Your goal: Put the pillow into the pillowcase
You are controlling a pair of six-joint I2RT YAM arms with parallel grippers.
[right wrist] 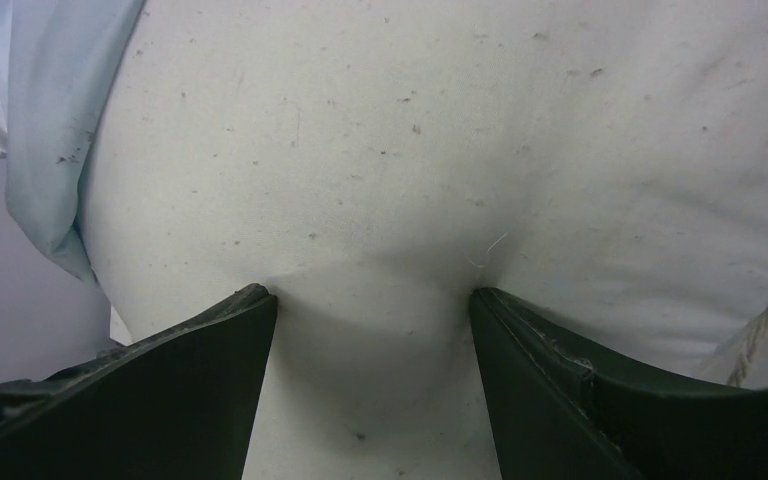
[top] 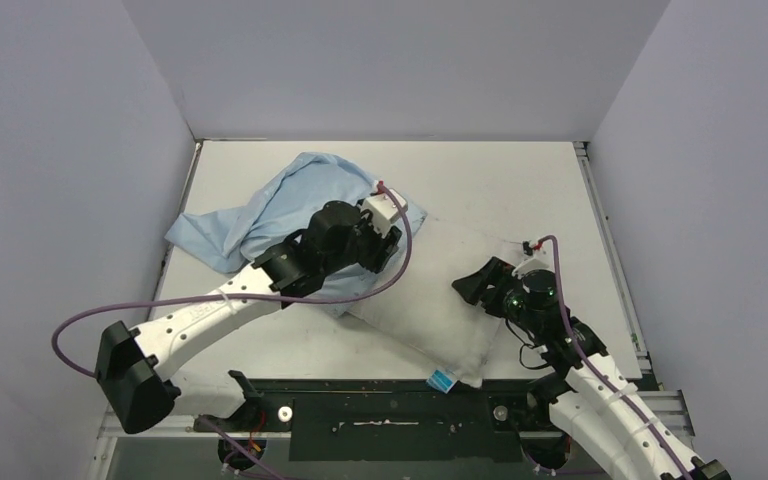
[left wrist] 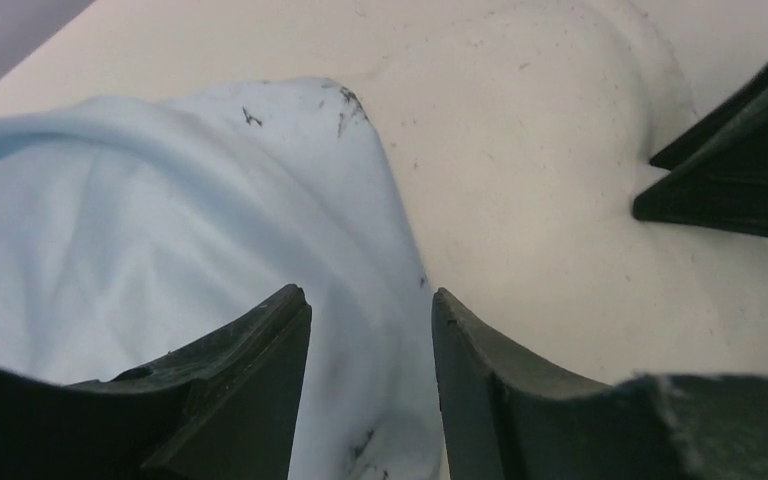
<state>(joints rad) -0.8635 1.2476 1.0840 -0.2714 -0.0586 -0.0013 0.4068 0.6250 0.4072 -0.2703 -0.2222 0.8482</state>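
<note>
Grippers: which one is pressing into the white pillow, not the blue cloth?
The right gripper: it dents the bare pillow. The left gripper straddles the pillowcase edge instead.

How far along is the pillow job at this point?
Done: one end of the pillow looks tucked into the pillowcase. In hand: the left gripper has its jaws apart over the case's edge; the right gripper presses its jaws into the bare pillow, a bulge between them. Left: most of the pillow lies uncovered, so the case needs drawing over it.
</note>
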